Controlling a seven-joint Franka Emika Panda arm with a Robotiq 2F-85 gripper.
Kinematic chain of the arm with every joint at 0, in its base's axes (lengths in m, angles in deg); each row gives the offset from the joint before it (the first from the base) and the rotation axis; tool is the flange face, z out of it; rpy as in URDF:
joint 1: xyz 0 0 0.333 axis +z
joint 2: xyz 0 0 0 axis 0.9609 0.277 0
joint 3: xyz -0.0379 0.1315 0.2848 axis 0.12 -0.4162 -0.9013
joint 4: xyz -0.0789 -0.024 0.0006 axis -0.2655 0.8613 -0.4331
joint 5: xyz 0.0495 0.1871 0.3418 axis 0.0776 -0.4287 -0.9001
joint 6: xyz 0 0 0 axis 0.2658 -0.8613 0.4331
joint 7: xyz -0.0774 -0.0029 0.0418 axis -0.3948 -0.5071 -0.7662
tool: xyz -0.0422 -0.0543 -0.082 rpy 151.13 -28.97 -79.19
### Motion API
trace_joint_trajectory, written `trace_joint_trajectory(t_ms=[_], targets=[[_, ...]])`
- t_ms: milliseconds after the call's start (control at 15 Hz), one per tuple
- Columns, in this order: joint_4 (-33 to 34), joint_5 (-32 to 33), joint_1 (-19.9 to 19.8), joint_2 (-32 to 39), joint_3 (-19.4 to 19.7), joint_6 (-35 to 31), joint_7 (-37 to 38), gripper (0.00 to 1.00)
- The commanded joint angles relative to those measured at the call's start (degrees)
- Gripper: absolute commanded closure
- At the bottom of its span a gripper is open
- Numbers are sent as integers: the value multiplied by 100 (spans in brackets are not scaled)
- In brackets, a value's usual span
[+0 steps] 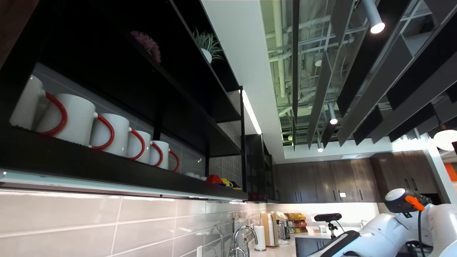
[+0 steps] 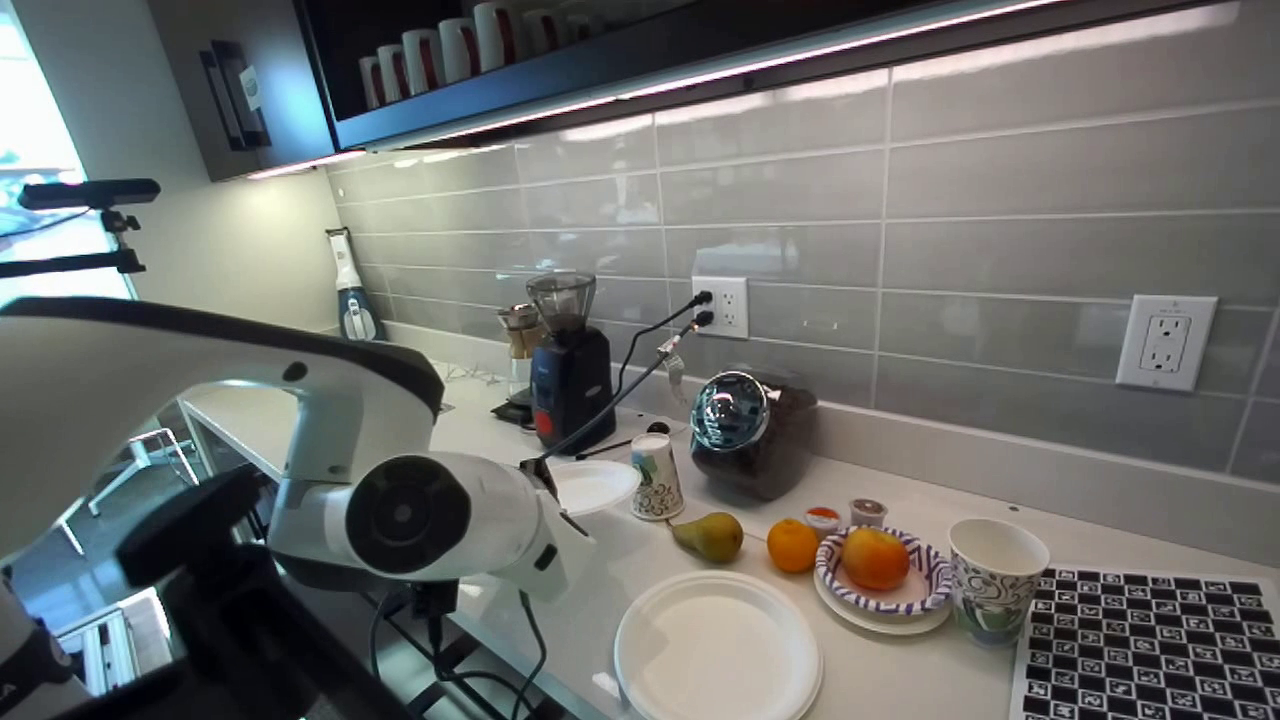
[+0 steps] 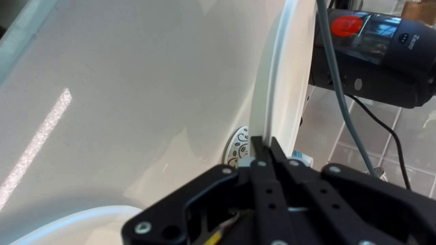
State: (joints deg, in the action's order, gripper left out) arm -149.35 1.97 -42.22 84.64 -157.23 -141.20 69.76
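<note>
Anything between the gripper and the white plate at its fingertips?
Nothing visible: in the wrist view the gripper is shut directly on the white plate at its rim. The patterned paper cup shows behind the plate, not between.

Plate (image 3: pixel 289 85), one, white, raised rim, edge pinched between the closed tips of the pincer (image 3: pixel 266 141), held over the pale desk (image 3: pixel 136 85), seen nearly edge-on in the wrist view.
</note>
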Motion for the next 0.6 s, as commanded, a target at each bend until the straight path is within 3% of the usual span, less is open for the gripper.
trace_joint_trajectory(t_ms=[0, 200, 333, 533], targets=[[-698, -137, -638, -785, -510, -701, 580, 99], [-1132, -103, -1110, -1256, -926, -1391, 1107, 99], [-1395, -5, -1493, -1381, -1312, -1514, 1323, 99], [-1102, 60, -1454, -1093, -1546, -1280, 1404, 99]])
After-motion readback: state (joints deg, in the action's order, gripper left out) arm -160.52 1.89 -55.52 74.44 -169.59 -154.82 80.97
